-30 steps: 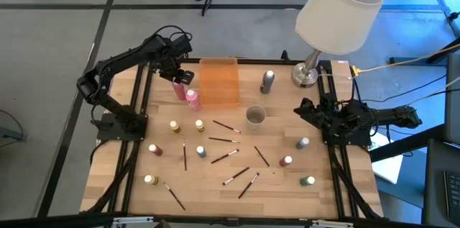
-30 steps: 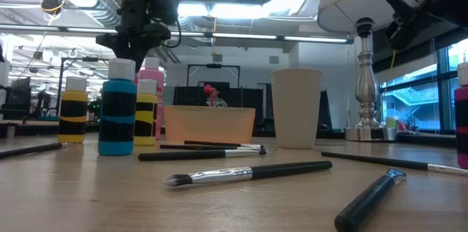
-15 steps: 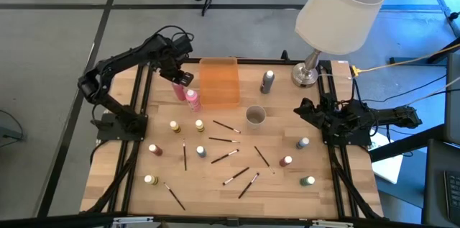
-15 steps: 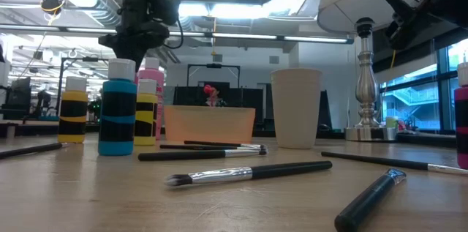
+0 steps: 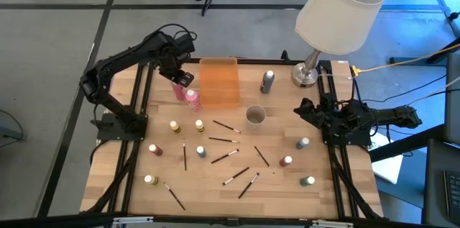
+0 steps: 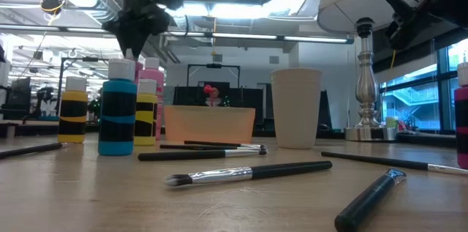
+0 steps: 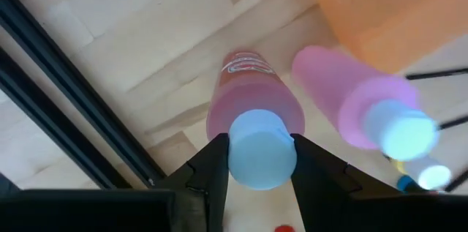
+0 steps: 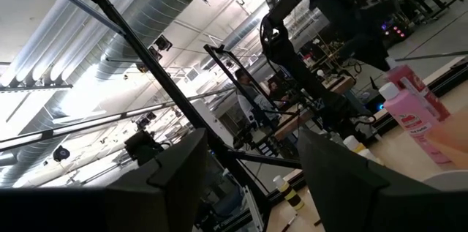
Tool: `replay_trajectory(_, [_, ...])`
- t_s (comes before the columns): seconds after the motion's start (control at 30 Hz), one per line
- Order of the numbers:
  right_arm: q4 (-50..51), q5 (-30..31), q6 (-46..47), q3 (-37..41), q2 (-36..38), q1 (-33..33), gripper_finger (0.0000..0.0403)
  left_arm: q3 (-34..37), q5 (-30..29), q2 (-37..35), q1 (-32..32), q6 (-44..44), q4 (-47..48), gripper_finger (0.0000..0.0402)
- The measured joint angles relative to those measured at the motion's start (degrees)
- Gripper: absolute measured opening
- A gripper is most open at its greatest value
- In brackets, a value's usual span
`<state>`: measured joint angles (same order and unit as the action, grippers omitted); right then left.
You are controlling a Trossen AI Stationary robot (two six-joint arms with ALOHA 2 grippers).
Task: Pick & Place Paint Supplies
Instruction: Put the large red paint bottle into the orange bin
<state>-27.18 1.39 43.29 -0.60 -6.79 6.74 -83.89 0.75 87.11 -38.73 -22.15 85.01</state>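
1. Left claw (image 7: 262, 160) clamped on white cap of pink bottle (image 7: 252, 100), upright beside orange tray (image 5: 218, 81), second pink bottle (image 5: 192, 98) adjacent.
2. Right claw (image 8: 252, 160) apart, parked at surface (image 5: 280, 192) right edge.
3. Brushes (image 5: 224, 155), bottles scattered mid-surface.

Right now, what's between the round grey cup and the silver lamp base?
Bare wood in the high view, between the round grey cup and the silver lamp base; the grey bottle stands just off that line.

Orange tray (image 5: 218, 82) by counter (image 5: 280, 185) far edge, lamp (image 5: 338, 12) at far right corner, grey cup (image 5: 255, 116) mid-counter nr tray.
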Motion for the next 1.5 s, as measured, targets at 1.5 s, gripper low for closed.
replay_trajectory(1.5, [-0.15, 1.46, 1.51, 0.0, 0.0, 0.0, 0.0219, -47.75, 1.93, 24.39, -7.78, 11.98, 5.11, 0.0119])
